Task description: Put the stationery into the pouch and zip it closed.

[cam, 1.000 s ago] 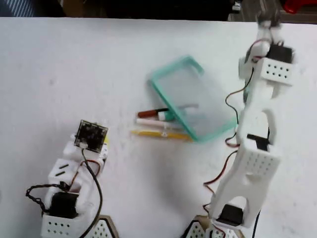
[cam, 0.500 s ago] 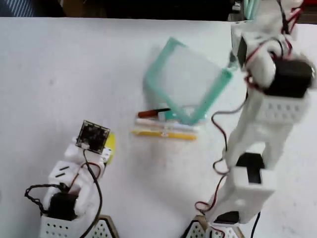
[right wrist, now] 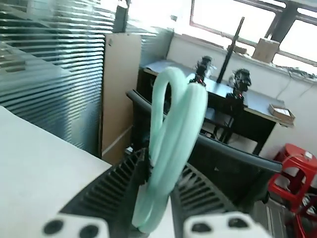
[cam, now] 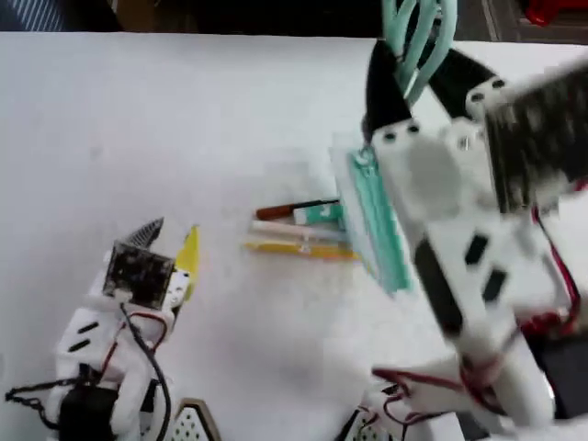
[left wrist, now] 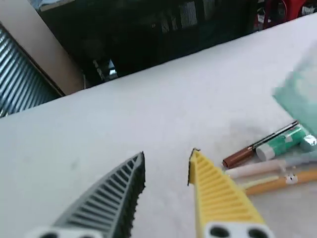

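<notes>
My right gripper (cam: 418,64) is raised high above the table and shut on the teal rim of the clear pouch (cam: 372,216), which hangs edge-on below it. The right wrist view shows that teal rim (right wrist: 171,134) folded and pinched in my right gripper (right wrist: 158,171). A brown pen, a green tube, a white pen (cam: 294,230) and a yellow pencil (cam: 299,249) lie together on the table just left of the pouch. Near the front left, my left gripper (cam: 170,241) is open, empty and short of the pens (left wrist: 267,148). Its grey and yellow fingers are spread apart around the gripper's centre (left wrist: 166,166).
The white table (cam: 138,119) ends at a dark far edge, with chairs and desks behind it. A corner of the pouch (left wrist: 297,94) hangs above the pens in the left wrist view. The right arm's body (cam: 478,276) covers the table's right side.
My right arm has lifted the pouch off the table by its rim and swung up toward the camera. The left gripper has shifted slightly left and now shows its spread fingers.
</notes>
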Controlling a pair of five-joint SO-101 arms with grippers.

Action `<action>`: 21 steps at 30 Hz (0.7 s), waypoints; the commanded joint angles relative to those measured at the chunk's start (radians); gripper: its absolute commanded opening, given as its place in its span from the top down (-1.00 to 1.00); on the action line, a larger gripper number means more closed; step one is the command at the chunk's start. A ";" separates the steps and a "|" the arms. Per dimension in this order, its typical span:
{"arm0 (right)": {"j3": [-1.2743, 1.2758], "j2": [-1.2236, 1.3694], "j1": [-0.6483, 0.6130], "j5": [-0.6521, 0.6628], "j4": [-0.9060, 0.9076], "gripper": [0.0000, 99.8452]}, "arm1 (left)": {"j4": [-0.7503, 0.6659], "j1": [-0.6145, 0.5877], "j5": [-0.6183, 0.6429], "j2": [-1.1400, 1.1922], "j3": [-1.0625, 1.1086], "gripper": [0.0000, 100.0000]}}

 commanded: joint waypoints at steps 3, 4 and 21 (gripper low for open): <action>-0.021 -0.050 -0.027 -0.003 0.019 0.97 | 0.046 0.012 -0.037 -0.004 -0.158 0.65; -0.018 -0.053 -0.028 -0.005 0.019 0.97 | 0.063 0.013 -0.060 -0.004 -0.178 0.65; 0.718 -0.360 -0.266 -0.002 -0.016 0.97 | 0.353 0.257 -0.155 -0.001 -0.442 0.49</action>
